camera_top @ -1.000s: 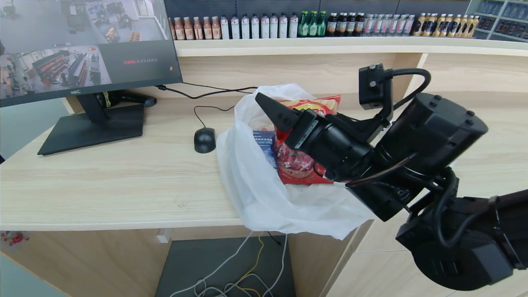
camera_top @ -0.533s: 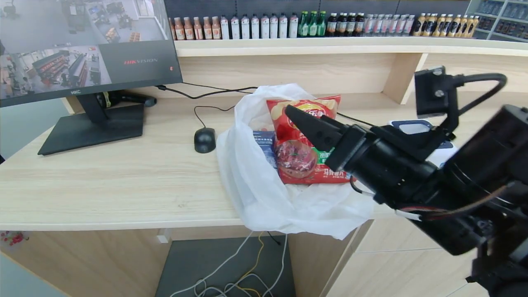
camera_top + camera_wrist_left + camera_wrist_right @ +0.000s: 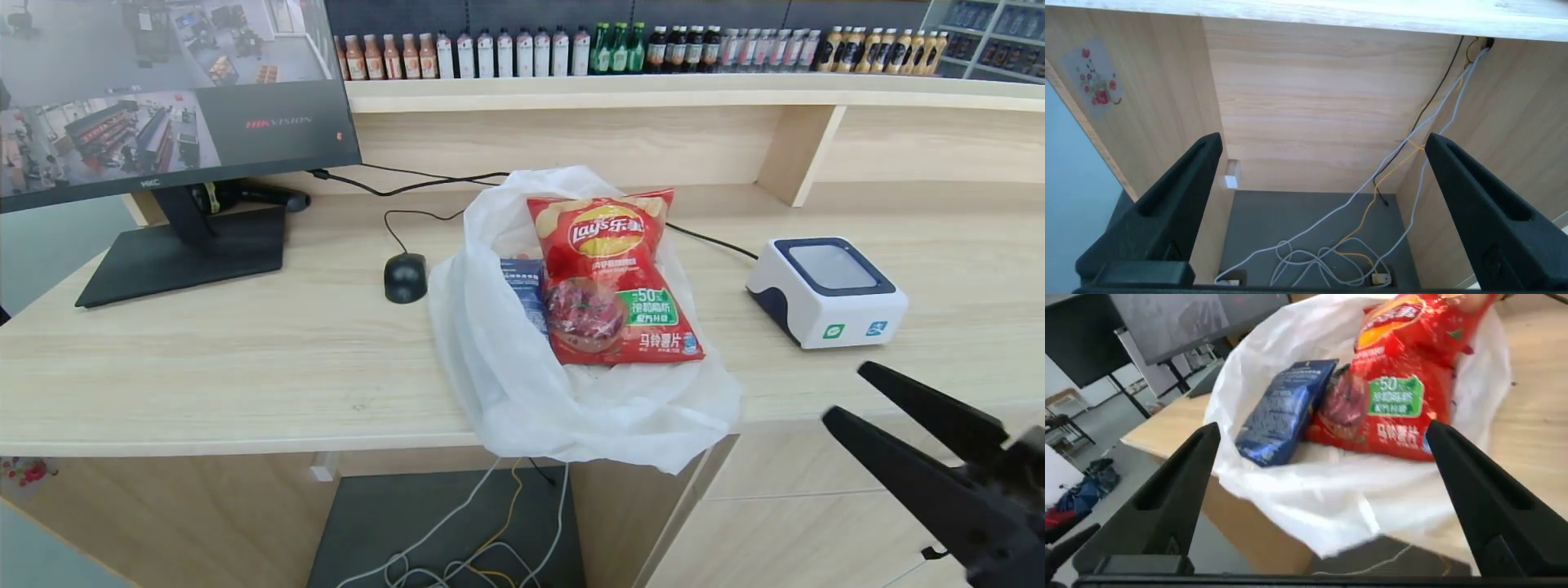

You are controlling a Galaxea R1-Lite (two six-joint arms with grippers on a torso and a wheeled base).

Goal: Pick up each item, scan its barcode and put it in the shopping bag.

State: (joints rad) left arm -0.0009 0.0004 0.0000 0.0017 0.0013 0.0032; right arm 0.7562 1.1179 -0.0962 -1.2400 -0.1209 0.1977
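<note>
Chips and packet bagged, both our grippers empty.
We see the chip bag [image 3: 608,278] and the blue packet [image 3: 526,290] lying in the white shopping bag [image 3: 506,384], whose near side droops over the counter [image 3: 245,359] edge. Our right gripper [image 3: 849,392] is spread wide at near right, and our left gripper [image 3: 1319,163] is spread below the counter. We judge the slack bag could slip off and spill both.
</note>
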